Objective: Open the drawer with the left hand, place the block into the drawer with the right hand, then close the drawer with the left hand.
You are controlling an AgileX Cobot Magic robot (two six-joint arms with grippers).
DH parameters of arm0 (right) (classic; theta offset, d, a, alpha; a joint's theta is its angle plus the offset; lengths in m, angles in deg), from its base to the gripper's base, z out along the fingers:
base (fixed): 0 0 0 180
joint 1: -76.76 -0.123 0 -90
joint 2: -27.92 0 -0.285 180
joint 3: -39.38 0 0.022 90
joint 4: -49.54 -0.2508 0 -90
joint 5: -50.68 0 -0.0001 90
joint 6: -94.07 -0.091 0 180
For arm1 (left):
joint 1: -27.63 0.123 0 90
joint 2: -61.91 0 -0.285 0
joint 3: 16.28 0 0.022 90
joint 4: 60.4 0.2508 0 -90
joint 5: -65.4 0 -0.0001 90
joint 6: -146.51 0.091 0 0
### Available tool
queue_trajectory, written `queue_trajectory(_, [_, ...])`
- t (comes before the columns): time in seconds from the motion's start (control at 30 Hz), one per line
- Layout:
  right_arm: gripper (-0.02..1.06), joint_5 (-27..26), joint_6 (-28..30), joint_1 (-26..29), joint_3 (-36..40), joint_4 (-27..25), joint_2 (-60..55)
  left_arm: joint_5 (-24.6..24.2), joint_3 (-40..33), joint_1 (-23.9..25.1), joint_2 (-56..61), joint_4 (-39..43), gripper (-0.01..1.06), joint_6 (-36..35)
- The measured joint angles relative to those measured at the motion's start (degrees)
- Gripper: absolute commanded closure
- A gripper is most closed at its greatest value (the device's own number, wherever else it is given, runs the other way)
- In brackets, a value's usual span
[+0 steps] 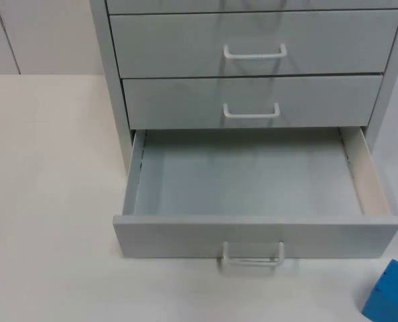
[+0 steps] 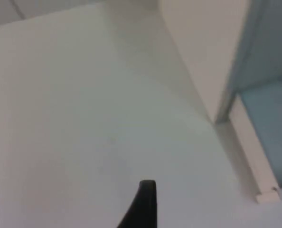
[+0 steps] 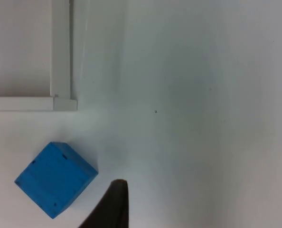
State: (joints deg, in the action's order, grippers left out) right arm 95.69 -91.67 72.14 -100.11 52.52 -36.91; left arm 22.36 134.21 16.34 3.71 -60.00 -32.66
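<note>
Drawer (image 1: pixel 252 194) open; blue block (image 1: pixel 389 294) on table; tool states unclear.

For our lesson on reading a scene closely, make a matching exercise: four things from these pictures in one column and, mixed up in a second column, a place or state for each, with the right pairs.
Things:
1. bottom drawer
2. middle drawer
3. block
4. right gripper's fingertip

Places or states:
A. blue, on the table in front of the cabinet's right side
B. pulled out and empty
C. shut, white handle on its front
D. black, above the table beside the block

Pairs: 1-B, 2-C, 3-A, 4-D
</note>
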Motion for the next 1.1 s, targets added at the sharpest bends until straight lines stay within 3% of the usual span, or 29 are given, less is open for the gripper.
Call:
queue_trajectory(0.17, [-0.01,0.0,0.0,0.0,0.0,0.0,0.0,1.23,-3.27,6.49,3.44,0.0,0.23,-0.83])
queue_trajectory(0.5, [-0.01,0.0,0.0,0.0,0.0,-0.44,0.0,4.03,-6.94,7.09,3.7,-0.4,0.22,-0.83])
queue_trajectory(0.63, [-0.01,0.03,0.0,0.0,0.0,-0.86,0.0,4.44,-6.94,7.09,3.7,-0.4,0.15,0.21])
queue_trajectory(0.77, [-0.01,0.26,1.01,0.0,0.0,-2.98,0.0,4.44,-6.94,7.09,3.7,-0.4,0.01,0.44])
queue_trajectory(0.9, [-0.01,1.34,8.18,0.0,0.0,-11.01,0.0,4.44,-6.94,7.09,3.7,-0.4,0.0,0.48])
queue_trajectory(1.1, [-0.01,3.24,17.52,0.0,0.0,-17.2,0.0,4.44,-6.94,7.09,3.7,-0.4,0.0,0.58])
